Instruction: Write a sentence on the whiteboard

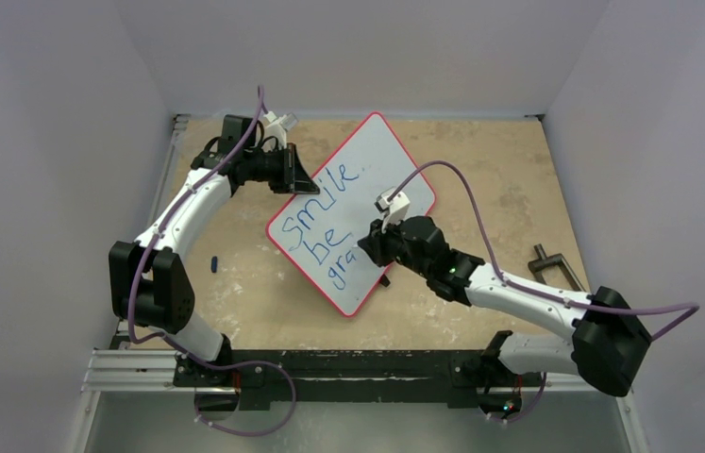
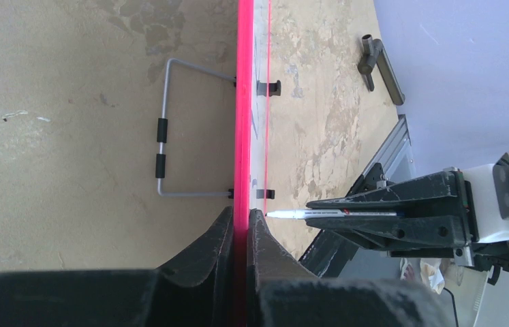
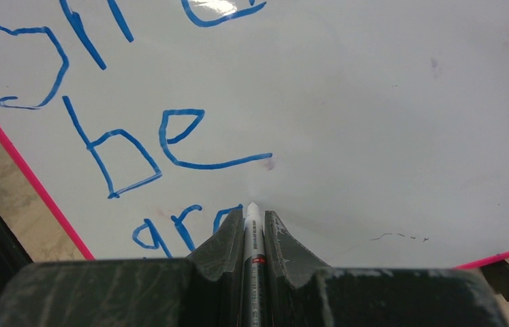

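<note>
The whiteboard (image 1: 388, 165), white with a thin red rim, stands tilted on the table. The sentence (image 1: 322, 215) is in blue marker and reads "smile", "be" and "gra" in three slanted lines. In the right wrist view "be" (image 3: 135, 146) and "gra" (image 3: 178, 228) show close up. My left gripper (image 1: 297, 179) is shut on the board's upper left rim (image 2: 243, 102), which it sees edge-on. My right gripper (image 1: 368, 247) is shut on a white marker (image 3: 253, 235), with the tip on the board just right of "gra". The marker also shows in the left wrist view (image 2: 333, 214).
A small blue cap (image 1: 213, 263) lies on the table left of the board. A grey metal tool (image 1: 556, 267) lies at the right. A wire stand (image 2: 163, 146) and black feet (image 2: 270, 87) sit at the board's sides. White walls enclose the table.
</note>
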Robot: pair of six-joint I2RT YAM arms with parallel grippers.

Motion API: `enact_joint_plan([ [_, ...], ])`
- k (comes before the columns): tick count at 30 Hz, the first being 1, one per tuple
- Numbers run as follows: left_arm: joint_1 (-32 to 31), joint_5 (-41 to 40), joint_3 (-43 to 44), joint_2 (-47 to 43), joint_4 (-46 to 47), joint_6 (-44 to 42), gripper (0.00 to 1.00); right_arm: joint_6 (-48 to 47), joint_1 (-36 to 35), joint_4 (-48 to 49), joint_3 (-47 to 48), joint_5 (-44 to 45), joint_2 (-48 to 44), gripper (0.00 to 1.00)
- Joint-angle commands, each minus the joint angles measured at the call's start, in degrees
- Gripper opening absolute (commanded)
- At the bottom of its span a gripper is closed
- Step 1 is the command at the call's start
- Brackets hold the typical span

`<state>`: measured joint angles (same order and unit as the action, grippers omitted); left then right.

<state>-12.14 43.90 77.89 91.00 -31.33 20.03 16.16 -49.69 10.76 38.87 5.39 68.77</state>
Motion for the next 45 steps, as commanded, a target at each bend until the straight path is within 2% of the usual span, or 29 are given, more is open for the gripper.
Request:
enact_joint_plan([
  [1,0.2,-2.5,1.0,-2.4,2.2,-1.2,0.0,0.6,0.2,1.9,1.6,2.5,1.5,0.0],
  [15,0.1,-2.3,1.0,-2.9,2.3,-1.1,0.0,1.6,1.4,-0.8,5.7,9.3,5.2,0.0],
  [21,0.2,-2.4,1.0,-2.9,2.3,-1.1,0.0,1.8,1.5,-2.1,7.6,7.9,4.5,0.0],
  [31,0.2,-2.3,1.0,-2.8,2.3,-1.1,0.0,3.0,1.5,-1.6,5.0,4.7,-1.6,0.0],
  [45,0.2,-2.4,0.9,-3.1,2.3,-1.1,0.0,3.2,1.5,-0.4,7.3,2.5,3.2,0.0],
])
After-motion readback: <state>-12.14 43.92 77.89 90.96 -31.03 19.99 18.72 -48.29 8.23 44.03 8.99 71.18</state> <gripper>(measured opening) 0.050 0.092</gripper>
